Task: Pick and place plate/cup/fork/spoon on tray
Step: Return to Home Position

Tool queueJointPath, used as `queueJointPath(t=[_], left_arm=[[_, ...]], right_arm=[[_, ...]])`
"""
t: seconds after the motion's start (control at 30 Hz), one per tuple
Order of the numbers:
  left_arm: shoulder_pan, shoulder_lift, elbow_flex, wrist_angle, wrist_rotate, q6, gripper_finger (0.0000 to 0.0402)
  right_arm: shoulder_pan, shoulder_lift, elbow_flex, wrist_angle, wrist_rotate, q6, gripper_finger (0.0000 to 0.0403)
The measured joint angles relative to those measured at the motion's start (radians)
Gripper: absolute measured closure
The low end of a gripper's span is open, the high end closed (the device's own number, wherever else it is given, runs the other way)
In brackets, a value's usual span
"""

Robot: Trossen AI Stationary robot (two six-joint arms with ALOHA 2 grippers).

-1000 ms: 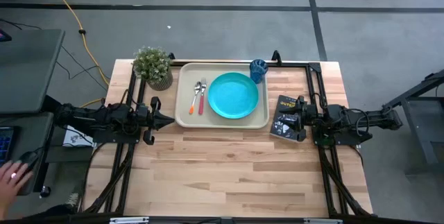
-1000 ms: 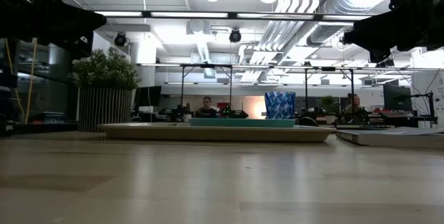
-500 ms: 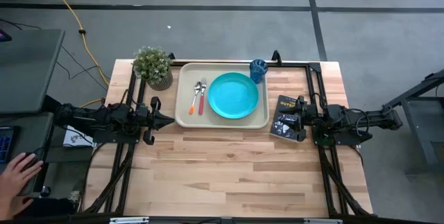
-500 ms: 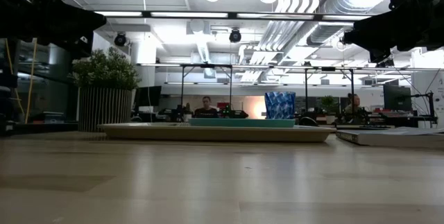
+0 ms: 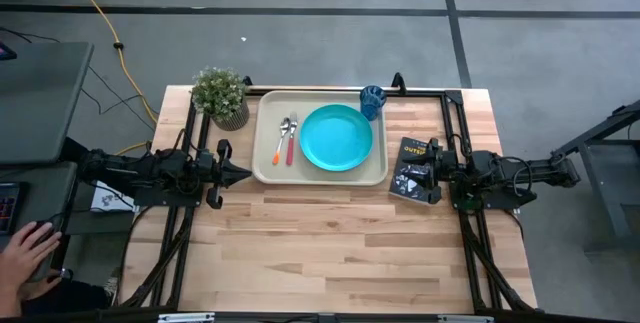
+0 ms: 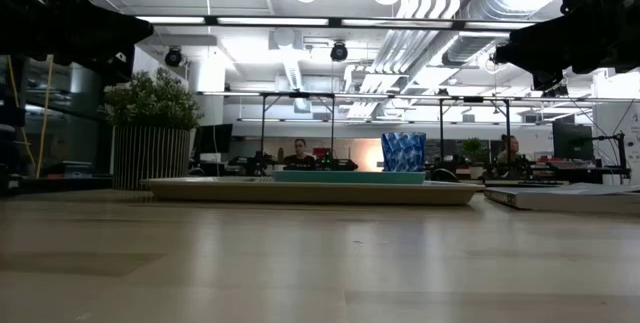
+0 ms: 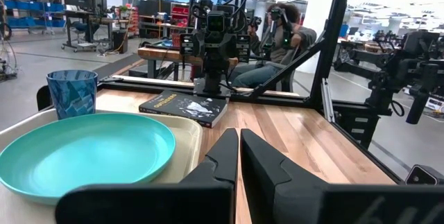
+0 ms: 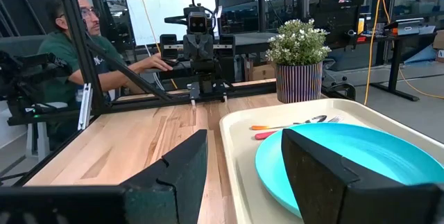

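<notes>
The left gripper was held with its fingers pressed together near the tray's left end. The right gripper was held with fingers apart over the dark book, on whose cover a word starting with "OUT" could be read. On the tray were laid the teal plate, the blue cup at the far right corner, the fork and, left of it, the spoon. Since a second earlier only a person's hand had been shifted.
</notes>
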Motion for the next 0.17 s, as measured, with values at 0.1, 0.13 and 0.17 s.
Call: queueJointPath(t=[0.1,0.13,0.17], left_arm=[[0.0,0.0,0.0,0.0,0.0,0.0,0.0402],[0.0,0.0,0.0,0.0,0.0,0.0,0.0401],[0.0,0.0,0.0,0.0,0.0,0.0,0.0402]], right_arm=[[0.0,0.0,0.0,0.0,0.0,0.0,0.0226],[0.0,0.0,0.0,0.0,0.0,0.0,0.0226],[0.0,0.0,0.0,0.0,0.0,0.0,0.0226]])
